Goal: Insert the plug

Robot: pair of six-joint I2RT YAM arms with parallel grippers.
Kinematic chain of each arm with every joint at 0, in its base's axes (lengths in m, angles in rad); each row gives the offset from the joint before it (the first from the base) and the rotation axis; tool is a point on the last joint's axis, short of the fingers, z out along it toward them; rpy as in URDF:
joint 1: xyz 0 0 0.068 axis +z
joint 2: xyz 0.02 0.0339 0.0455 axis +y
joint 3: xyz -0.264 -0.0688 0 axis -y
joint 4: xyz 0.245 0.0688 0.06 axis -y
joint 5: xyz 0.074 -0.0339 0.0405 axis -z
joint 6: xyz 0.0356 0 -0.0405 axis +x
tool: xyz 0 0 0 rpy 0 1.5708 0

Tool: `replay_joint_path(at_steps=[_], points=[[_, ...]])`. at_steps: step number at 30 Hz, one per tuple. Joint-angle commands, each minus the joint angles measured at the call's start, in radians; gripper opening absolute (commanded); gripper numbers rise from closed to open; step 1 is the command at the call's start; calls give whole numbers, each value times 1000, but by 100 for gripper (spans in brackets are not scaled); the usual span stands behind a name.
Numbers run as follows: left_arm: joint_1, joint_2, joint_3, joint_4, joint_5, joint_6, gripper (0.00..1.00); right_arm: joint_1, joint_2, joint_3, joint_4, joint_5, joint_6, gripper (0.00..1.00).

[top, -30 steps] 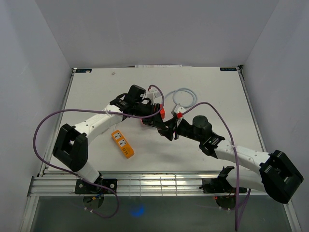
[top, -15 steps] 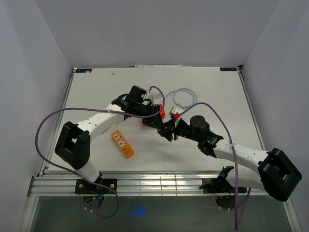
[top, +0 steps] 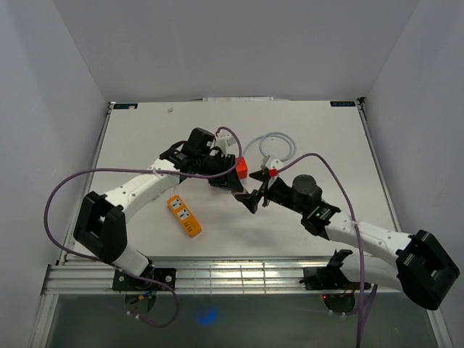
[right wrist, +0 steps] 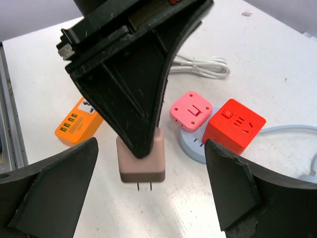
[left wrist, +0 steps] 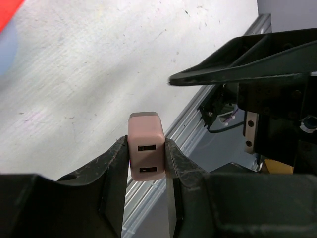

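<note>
Currently grips the plug (right wrist: 142,166) in the left gripper (left wrist: 145,156), black fingers (left wrist: 111,173) clenched on its two flat sides. Presents a dusty-pink block with rounded corners: two small rectangular slots on the face turned toward the left wrist camera, two metal prongs pointing down at the table (right wrist: 277,59). Hangs well above the white surface in the right wrist view, prongs not touching the surface. Spreads the right gripper (right wrist: 151,142) wide, fingers (right wrist: 54,183) released, one on either side of the plug and apart from it, grasping nothing. Meets tip to tip near the middle of the table in the top view, with each arm reaching in from its own near corner. Beyond the plug, in the right wrist view, shows a round grey-blue base (right wrist: 194,145) flat on the table, a pink cube (right wrist: 190,110) resting on it, a red cube (right wrist: 236,125) just beside the pink one on the right. Bears an L-shaped mark on the pink top face, a small button and short slots on the red one. Trails a pale blue cable (right wrist: 292,128) off to the right from behind the red cube. Farther back, a bundled white cable (right wrist: 208,67) on the table. Off to the left of that view, an orange power strip (top: 185,216), lying flat, apart from the plug and the cubes.
</note>
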Motion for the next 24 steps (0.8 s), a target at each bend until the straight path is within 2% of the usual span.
replay_joint_path(at_steps=[1,6,10,17,20,24], points=[[28,-107,-23,-22,-89,-30,0,2,-41,-28,99,39,22,93],[29,-180,-51,-83,-245,-127,0,3,-79,-63,123,82,28,93],[29,-236,-82,-158,-449,-219,0,2,-92,-72,129,107,35,93],[29,-383,-152,-241,-797,-484,0,2,-99,-79,129,134,49,93],[29,-460,-181,-238,-876,-551,0,2,-101,-85,130,148,57,93],[31,-481,-186,-259,-919,-582,0,0,-101,-85,129,150,66,93]])
